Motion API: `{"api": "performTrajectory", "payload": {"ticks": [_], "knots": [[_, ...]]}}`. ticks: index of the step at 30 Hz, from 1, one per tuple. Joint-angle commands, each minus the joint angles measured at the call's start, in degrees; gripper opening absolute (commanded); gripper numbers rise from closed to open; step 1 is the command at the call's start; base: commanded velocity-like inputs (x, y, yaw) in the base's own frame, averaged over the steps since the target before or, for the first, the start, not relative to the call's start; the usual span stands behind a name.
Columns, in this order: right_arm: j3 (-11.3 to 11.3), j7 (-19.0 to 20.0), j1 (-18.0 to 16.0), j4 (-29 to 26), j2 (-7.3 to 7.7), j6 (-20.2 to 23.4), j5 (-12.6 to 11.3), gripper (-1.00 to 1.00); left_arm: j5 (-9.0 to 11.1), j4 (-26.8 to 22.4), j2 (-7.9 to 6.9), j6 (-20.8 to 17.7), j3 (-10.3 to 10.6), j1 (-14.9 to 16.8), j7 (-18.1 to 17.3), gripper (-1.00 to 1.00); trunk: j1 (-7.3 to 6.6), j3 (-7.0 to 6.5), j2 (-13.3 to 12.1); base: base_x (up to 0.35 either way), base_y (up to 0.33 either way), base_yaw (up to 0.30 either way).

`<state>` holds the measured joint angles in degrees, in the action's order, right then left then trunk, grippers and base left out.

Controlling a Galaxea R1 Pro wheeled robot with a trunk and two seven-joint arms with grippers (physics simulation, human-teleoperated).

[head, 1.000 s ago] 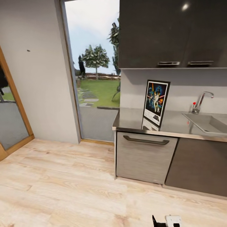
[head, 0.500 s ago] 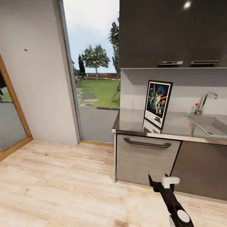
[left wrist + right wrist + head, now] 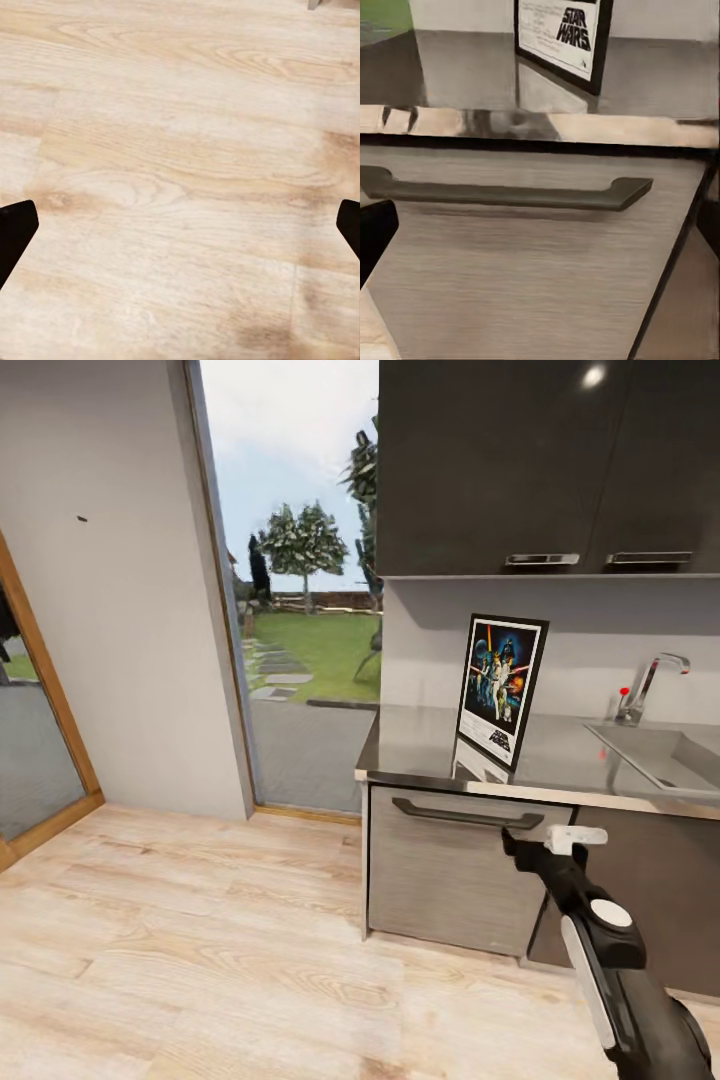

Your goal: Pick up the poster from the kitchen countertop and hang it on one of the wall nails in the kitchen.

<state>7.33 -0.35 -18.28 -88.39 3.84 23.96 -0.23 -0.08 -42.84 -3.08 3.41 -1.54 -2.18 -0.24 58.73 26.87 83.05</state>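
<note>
One poster (image 3: 500,685) stands upright near the surface (image 3: 560,760) front edge, left of the empty sink (image 3: 655,750), while the right gripper (image 3: 548,840), open and empty, hovers below over open floor (image 3: 200,940).

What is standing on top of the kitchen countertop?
On the kitchen countertop the poster stands upright near the front edge. A sink with a tap is set in it. Anything behind the poster is hidden.

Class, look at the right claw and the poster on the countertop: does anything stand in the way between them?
Nothing visible blocks it. The right claw hangs in front of the drawer, below the countertop edge; the poster stands upright above, with bare countertop around it. The claw must only rise over that edge.
</note>
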Motion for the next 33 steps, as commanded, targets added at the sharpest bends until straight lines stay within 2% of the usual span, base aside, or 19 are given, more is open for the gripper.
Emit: {"api": "performTrajectory", "payload": {"ticks": [1,5,6,9,11,15,25,33], "knots": [[0.7,0.0,-1.4,-0.1,0.07,1.2,0.0,1.0,0.0,0.0,0.01,0.1,0.0,0.0,0.0,1.0,0.0,0.06,0.0,0.0,0.0,0.0],[2.7,0.0,-4.9,0.0,0.61,4.4,0.2,1.0,0.0,0.1,0.01,0.1,0.0,0.0,0.0,1.0,0.0,0.06,0.0,0.0,0.0,0.0],[3.2,0.1,-6.6,0.0,1.15,5.9,0.2,1.0,0.0,0.1,0.01,0.1,0.0,0.0,0.0,1.0,0.0,0.06,0.0,0.016,0.0,0.0],[3.7,0.1,-9.0,0.4,1.93,7.8,0.3,1.0,0.0,0.1,0.02,0.1,0.0,0.0,0.0,1.0,0.0,0.06,0.0,0.05,0.0,0.0],[4.0,0.2,-12.8,2.0,2.55,10.0,0.3,1.0,0.0,0.1,0.01,0.1,0.0,0.0,0.0,1.0,0.0,0.06,0.0,0.125,-0.003,0.0],[3.7,0.4,-17.0,5.2,2.94,13.9,0.1,1.0,0.0,0.0,0.01,0.1,0.0,0.0,0.0,1.0,0.0,0.06,0.0,0.234,-0.04,0.0],[3.5,0.5,-18.0,6.3,3.01,15.0,-0.4,1.0,0.0,0.0,0.01,0.0,0.0,0.0,0.0,1.0,0.0,0.06,0.0,0.317,-0.026,0.0],[3.5,0.5,-17.9,6.3,3.01,15.0,-0.5,1.0,0.0,0.0,0.01,0.0,0.0,0.0,0.0,1.0,0.0,0.06,0.0,0.322,-0.136,0.0]]}}
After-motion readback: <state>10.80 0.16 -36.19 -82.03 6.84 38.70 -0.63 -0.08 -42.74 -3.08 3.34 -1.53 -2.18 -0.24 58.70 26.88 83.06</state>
